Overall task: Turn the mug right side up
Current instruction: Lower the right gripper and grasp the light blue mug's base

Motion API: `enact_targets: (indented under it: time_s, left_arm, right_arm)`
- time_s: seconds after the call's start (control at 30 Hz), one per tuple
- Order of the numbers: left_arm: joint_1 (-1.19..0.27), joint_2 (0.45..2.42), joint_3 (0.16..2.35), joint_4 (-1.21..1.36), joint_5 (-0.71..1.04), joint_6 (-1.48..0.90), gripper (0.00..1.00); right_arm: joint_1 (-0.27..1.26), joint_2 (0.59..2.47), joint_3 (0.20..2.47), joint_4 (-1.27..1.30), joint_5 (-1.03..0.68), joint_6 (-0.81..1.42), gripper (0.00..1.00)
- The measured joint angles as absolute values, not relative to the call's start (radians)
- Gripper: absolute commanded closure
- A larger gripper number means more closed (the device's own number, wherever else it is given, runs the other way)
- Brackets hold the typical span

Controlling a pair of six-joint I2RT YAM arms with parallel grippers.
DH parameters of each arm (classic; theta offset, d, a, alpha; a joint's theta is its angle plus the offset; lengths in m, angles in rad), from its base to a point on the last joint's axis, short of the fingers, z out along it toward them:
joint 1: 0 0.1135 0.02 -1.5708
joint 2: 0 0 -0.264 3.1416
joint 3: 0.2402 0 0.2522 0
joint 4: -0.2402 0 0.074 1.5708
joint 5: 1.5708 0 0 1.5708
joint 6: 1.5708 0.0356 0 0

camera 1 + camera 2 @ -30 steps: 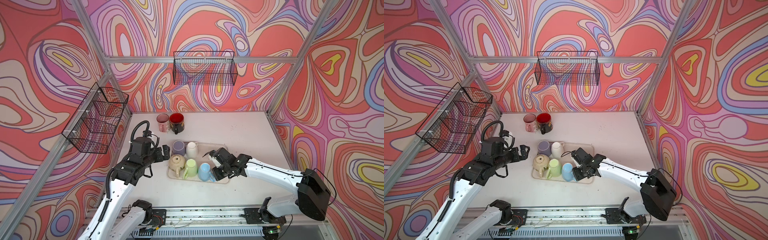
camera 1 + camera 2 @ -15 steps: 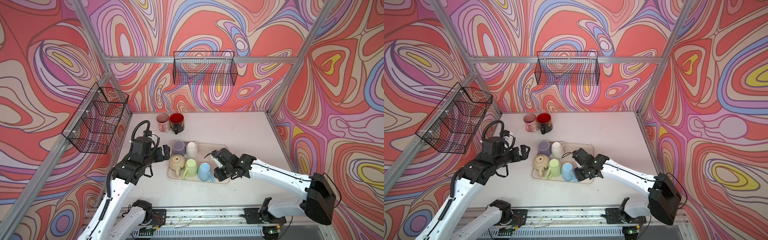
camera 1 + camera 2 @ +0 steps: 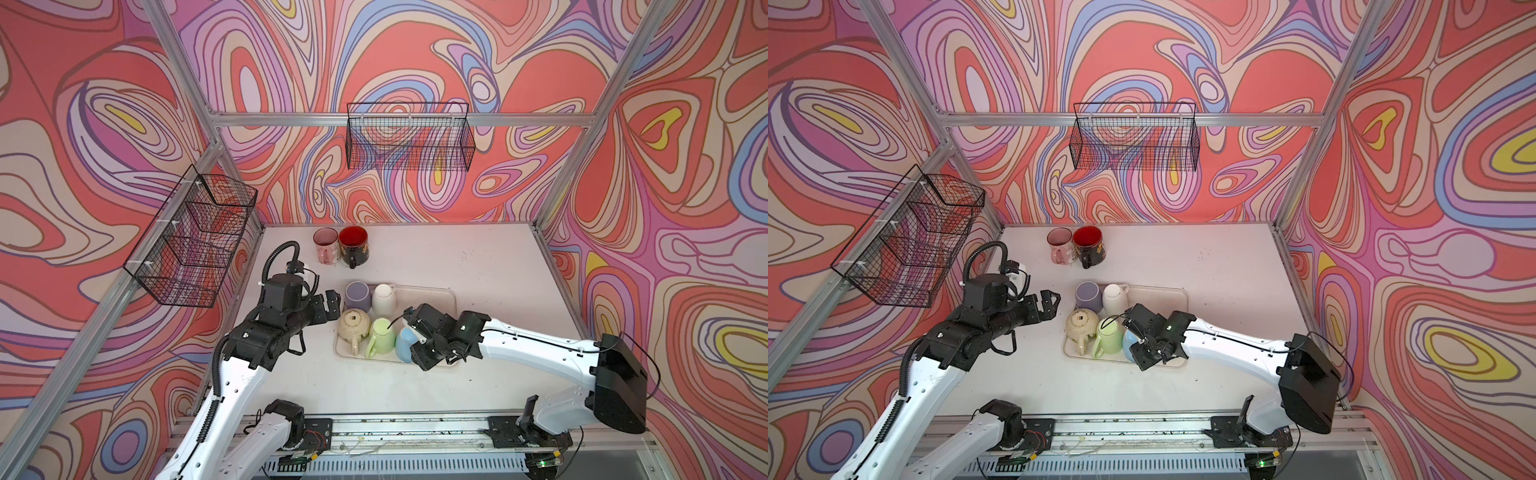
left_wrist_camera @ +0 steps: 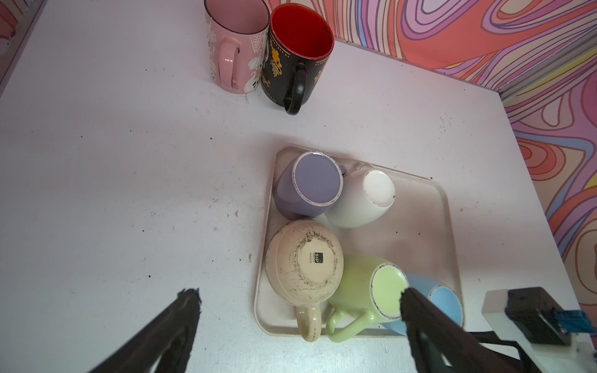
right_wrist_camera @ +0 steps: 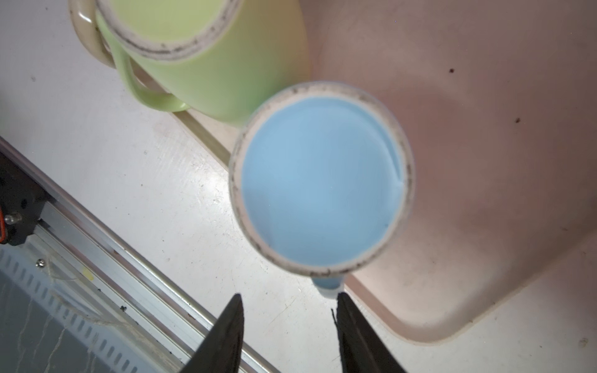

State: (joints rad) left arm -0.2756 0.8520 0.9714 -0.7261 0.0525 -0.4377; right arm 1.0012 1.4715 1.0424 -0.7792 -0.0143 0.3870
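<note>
In both top views the blue mug (image 3: 404, 343) is sitting bottom-up at the near edge of the tray (image 3: 440, 297) on the desk (image 3: 490, 266). It is half hidden behind the right claw (image 3: 419, 347), whose tips I cannot make out there. The left claw (image 3: 332, 306) is hovering beside the tray, spread wide.

The left wrist view is cutting the blue mug (image 4: 442, 298) off behind one dark finger (image 4: 420, 323).

In the right wrist view the right claw (image 5: 289, 298) is standing narrowly parted, gripping nothing. The mug's handle (image 5: 328, 284) is peeking out beside one fingertip, blurred.
</note>
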Motion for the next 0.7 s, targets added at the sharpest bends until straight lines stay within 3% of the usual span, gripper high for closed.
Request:
enact_targets:
  time_s: [0.37,0.7]
  left_arm:
    - [-0.276,0.852,0.971,-0.726,0.064,-0.438,0.00]
    - [-0.276,0.865,0.970,-0.726,0.079,-0.438,0.00]
  right_arm:
    - [1.003,1.562,1.066,-0.782,0.038,0.387,0.62]
    - [1.004,1.608,1.099,-0.800,0.081,0.387,0.77]
